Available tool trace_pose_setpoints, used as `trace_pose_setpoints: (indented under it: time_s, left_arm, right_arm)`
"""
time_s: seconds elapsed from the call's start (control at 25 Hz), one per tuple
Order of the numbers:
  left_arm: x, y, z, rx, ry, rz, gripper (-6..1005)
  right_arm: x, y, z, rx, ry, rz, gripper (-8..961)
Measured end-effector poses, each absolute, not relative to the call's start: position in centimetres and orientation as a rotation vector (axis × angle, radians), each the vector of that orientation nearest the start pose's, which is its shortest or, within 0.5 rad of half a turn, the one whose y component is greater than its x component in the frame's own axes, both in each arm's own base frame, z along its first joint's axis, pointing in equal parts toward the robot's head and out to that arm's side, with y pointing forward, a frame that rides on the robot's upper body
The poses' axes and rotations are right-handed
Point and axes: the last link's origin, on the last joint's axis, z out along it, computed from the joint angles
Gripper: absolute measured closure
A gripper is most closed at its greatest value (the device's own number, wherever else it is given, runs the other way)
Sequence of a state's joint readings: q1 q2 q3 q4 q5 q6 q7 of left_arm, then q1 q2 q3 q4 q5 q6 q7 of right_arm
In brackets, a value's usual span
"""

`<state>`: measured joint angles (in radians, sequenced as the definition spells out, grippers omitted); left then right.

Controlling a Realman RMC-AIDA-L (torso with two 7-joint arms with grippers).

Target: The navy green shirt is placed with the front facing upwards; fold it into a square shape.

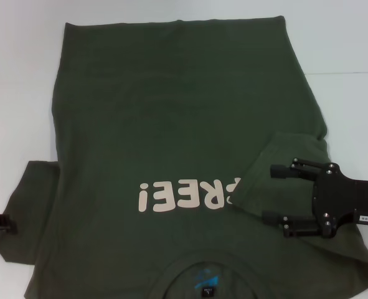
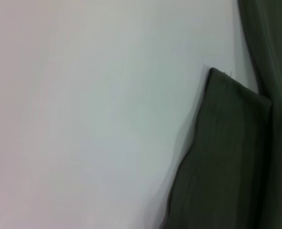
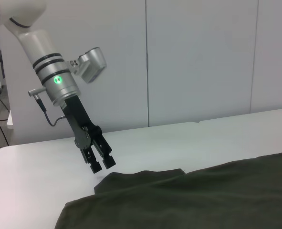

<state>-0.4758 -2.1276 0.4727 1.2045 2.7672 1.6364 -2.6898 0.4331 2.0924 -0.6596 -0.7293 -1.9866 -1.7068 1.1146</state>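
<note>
The navy green shirt lies front up on the white table, with its neckline nearest me and the pale "FREE!" lettering upside down. Its right sleeve is folded inward over the chest and hides the first letter. My right gripper is open just over that folded sleeve, holding nothing. The left sleeve lies partly tucked under the shirt's body. My left gripper hovers open a little above the table beside that sleeve. The left wrist view shows the sleeve and bare table.
White table surface surrounds the shirt on the left, right and far sides. A pale wall stands behind the table. A seam line crosses the table at the right.
</note>
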Motion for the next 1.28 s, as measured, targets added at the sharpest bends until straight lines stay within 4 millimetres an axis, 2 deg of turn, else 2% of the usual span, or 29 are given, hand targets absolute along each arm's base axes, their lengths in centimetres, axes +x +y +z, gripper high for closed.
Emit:
trace_pose_setpoints:
  time_s: [0.4,1.28]
  left_arm:
    - [-33.7,30.5,7.7,2.361,2.729,0.054,111]
    - [-33.5,31.2,7.1,2.378,2.723,-0.024,114]
  right_arm:
    - [27.3,29.6,1.1,-2.751,0.268,0.739,51]
    - [27.4,29.6,0.9,-2.749,0.284,0.740,53]
